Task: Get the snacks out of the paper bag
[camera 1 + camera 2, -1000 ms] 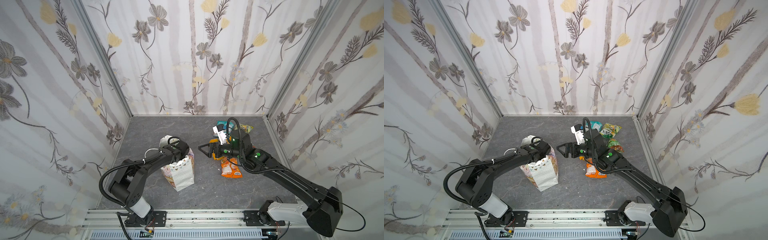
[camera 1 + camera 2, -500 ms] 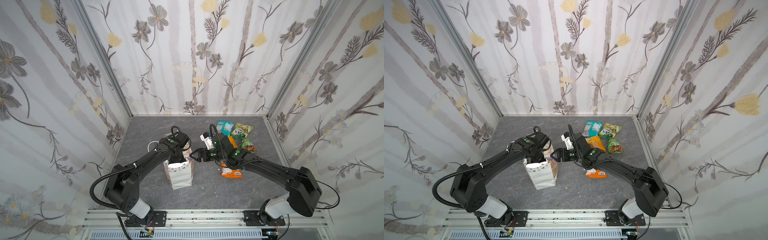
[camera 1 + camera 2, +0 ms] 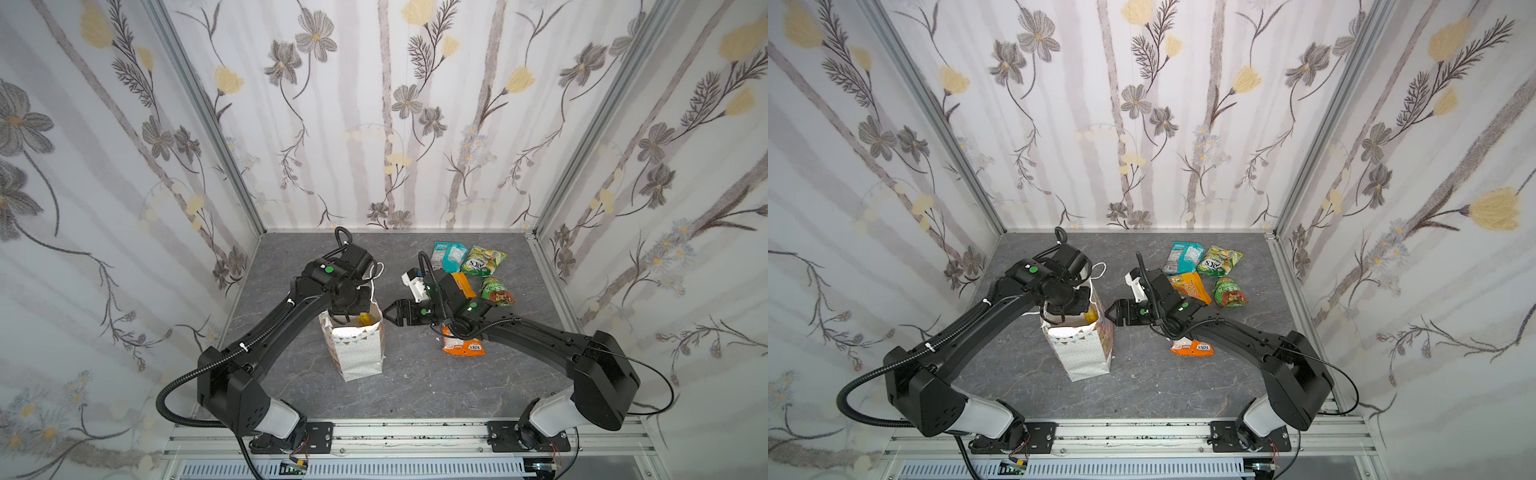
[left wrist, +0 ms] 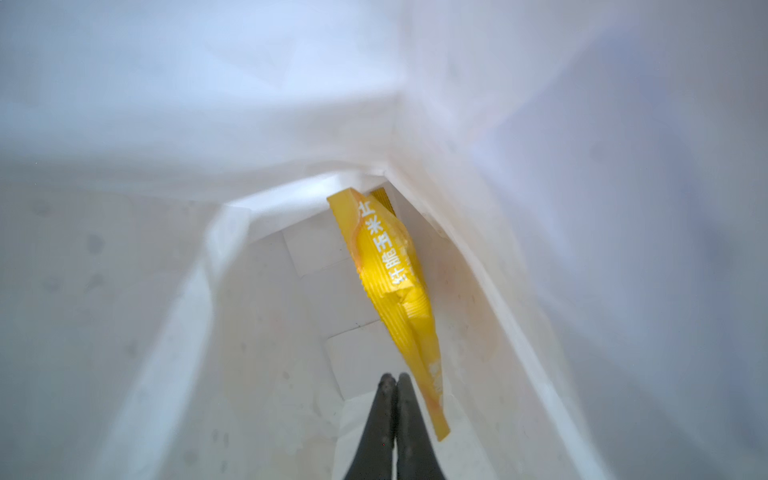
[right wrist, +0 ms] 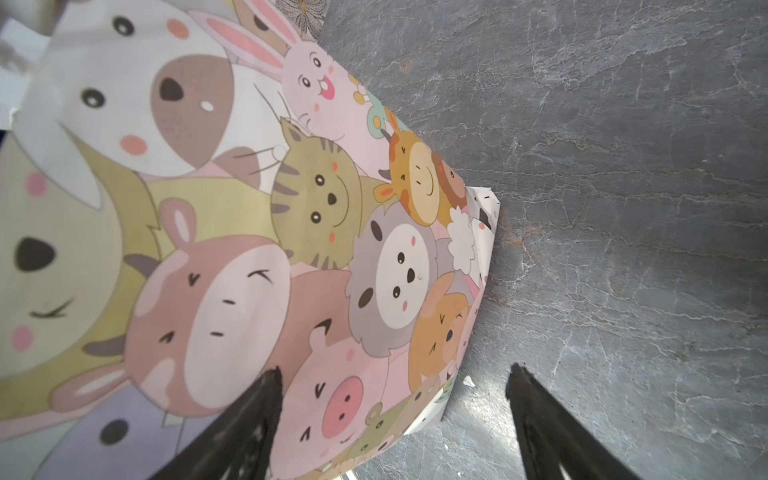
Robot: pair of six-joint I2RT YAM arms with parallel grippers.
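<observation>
The paper bag (image 3: 357,349) stands upright on the grey tabletop (image 3: 415,386), left of the middle, with its mouth open. The left tool (image 4: 396,380) reaches down into it, and that arm's wrist covers much of the opening in both top views. In the left wrist view its fingertips are clenched together on nothing. The yellow packet (image 4: 390,282) leans against the bag's inner wall just beside them, and its lower end runs past the tips.

The right tool (image 3: 388,318) hangs low at the bag's right side with its jaws spread wide and empty. In the right wrist view one fingertip sits in front of the cartoon animal print and the other is over bare tabletop. I cannot tell whether it touches the paper.

Five packets lie outside, on the right. The teal packet (image 3: 449,256) and a green packet (image 3: 484,261) are near the back wall. A second green packet (image 3: 497,291) lies in front of them. The large orange-yellow packet (image 3: 462,282) and the orange packet (image 3: 463,345) are partly hidden under the right arm. A white cord handle (image 3: 376,270) sticks out behind the left wrist.
</observation>
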